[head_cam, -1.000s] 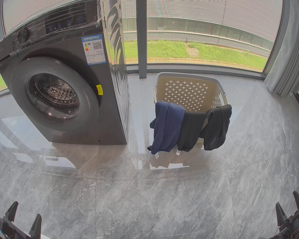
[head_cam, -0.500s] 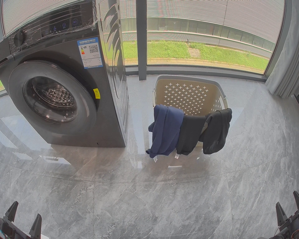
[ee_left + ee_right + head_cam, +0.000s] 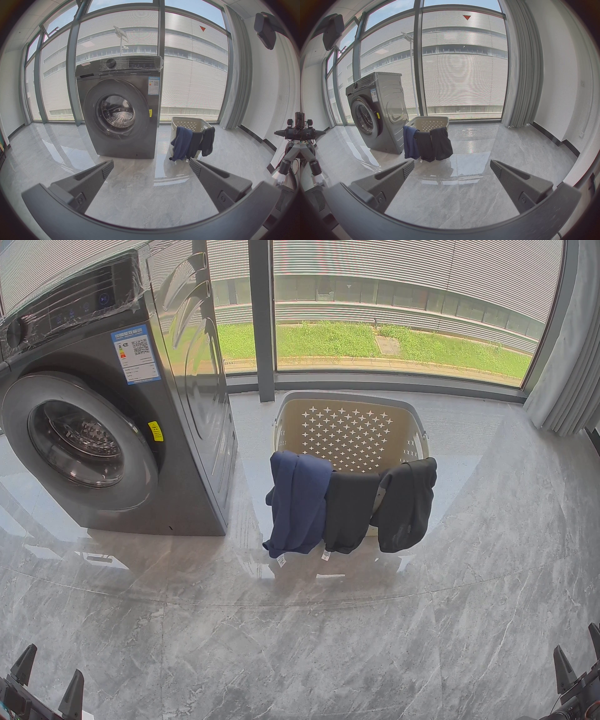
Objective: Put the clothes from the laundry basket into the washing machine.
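— Where do the pincers stand?

— The left pincer [image 3: 50, 671] and right pincer [image 3: 575, 646] both hang low and wide apart in the fingers, with nothing held. They are well apart from the laundry basket [image 3: 350, 427].

— And the clothes?

— A navy garment [image 3: 297, 502], a dark grey garment [image 3: 347, 512] and a black garment [image 3: 406, 509] are draped side by side over the basket's near rim, hanging down its outside towards the floor [image 3: 312, 646].

— What could go wrong?

— The garments touch or overlap, so pulling one may drag its neighbour onto the floor. The basket looks light, and the tiles are glossy, so a tug could slide or tip it. The washing machine [image 3: 112, 427] stands just beside the basket, but its round door [image 3: 78, 443] looks shut. If so, a laden pincer would meet glass.

— The room?

— Polished grey marble-look floor, mirror-bright. The basket sits near the floor's far edge, under a tall window [image 3: 400, 302], with a pale curtain [image 3: 562, 377] at the corner.
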### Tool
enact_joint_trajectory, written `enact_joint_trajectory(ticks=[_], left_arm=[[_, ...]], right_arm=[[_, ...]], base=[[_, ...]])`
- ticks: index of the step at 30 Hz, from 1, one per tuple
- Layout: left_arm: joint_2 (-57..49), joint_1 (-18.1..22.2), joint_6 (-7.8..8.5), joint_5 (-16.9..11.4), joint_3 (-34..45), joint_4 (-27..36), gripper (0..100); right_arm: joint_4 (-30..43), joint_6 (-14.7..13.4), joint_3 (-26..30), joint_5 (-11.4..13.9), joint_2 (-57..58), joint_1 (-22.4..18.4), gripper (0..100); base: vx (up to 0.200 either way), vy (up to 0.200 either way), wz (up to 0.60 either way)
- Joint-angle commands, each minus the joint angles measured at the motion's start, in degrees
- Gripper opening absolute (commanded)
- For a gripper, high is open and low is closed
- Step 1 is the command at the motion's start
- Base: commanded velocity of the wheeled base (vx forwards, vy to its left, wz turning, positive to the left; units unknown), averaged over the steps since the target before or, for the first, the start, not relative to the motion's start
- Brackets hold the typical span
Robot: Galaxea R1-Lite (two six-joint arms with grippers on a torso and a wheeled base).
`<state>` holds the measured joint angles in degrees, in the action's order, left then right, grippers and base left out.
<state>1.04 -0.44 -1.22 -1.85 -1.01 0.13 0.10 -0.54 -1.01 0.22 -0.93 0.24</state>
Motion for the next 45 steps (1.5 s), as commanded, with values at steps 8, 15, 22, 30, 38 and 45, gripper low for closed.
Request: enact_joint_trajectory(ticks=[8, 15, 22, 30, 38, 45], left_arm=[[-0.95, 0.0, 0.08, 0.01, 0.92, -0.05, 100], [-0.95, 0.0, 0.08, 0.01, 0.92, -0.05, 100], [-0.95, 0.0, 0.16, 0.01, 0.92, -0.05, 100], [-0.95, 0.0, -0.01, 0.01, 0.92, -0.05, 100], [-0.95, 0.0, 0.08, 0.01, 0.92, 0.04, 100], [-0.95, 0.0, -0.01, 0.01, 0.92, -0.05, 100]], right_arm=[[-0.01, 0.01, 0.92, 0.04, 0.93, 0.02, 100], [0.08, 0.01, 0.92, 0.04, 0.93, 0.02, 100], [-0.01, 0.01, 0.92, 0.04, 0.93, 0.02, 100], [-0.01, 0.01, 0.92, 0.04, 0.93, 0.02, 100], [-0.01, 0.01, 0.92, 0.04, 0.93, 0.02, 100], [-0.01, 0.01, 0.92, 0.04, 0.93, 0.02, 100]], base=[[0.0, 0.0, 0.0], [0.086, 0.0, 0.0], [0.2, 0.0, 0.0], [0.2, 0.0, 0.0], [0.2, 0.0, 0.0], [0.029, 0.0, 0.0]])
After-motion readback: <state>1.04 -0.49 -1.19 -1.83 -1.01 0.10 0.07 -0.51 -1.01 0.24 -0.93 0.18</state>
